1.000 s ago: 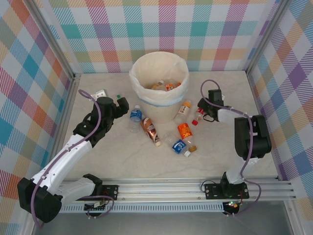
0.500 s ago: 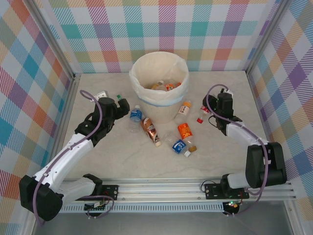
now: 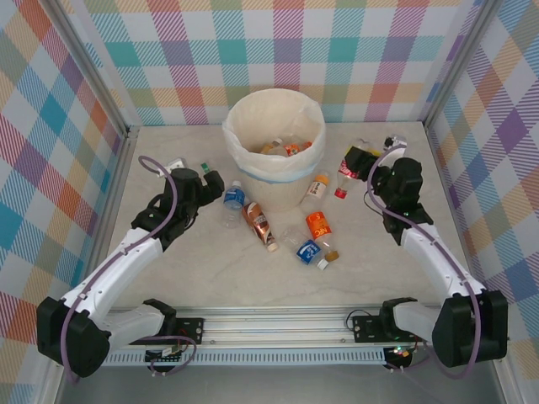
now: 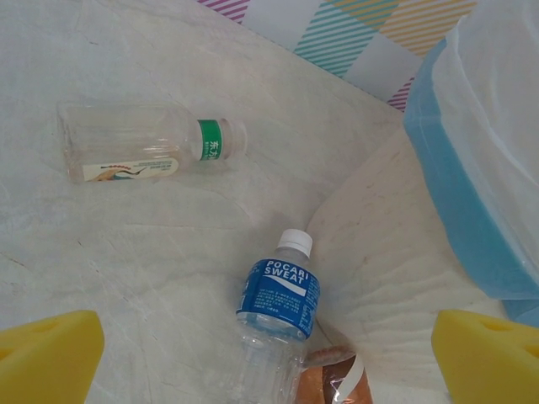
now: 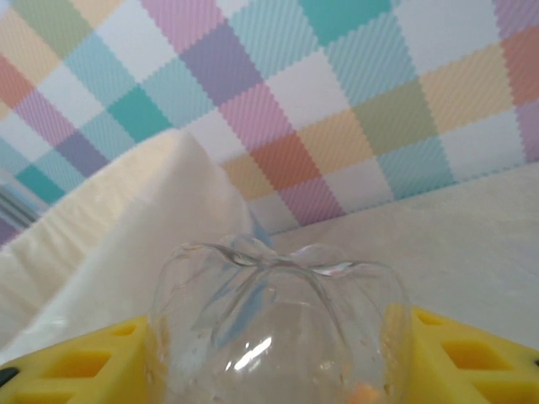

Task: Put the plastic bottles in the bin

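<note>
Blue POCARI SWEAT bottle [image 4: 279, 307] at 12 o'clock of our wide-open left tool [image 4: 268, 358]; right tool [image 5: 274, 362] clamps a clear bottle [image 5: 278, 316].

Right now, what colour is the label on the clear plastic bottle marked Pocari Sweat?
The label is blue with white lettering; left wrist view.

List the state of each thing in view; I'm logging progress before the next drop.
bin: upright, open, lined, a few bottles inside.
right end effector: shut on the red-capped bottle.
red-capped bottle: held, beside the bin.
left end effector: open, above the blue-label bottle.
blue-label bottle: capped, lying on its side.
green-label bottle: lying on its side.
brown-label bottle: lying on its side.
orange-label bottle: lying on its side.
</note>
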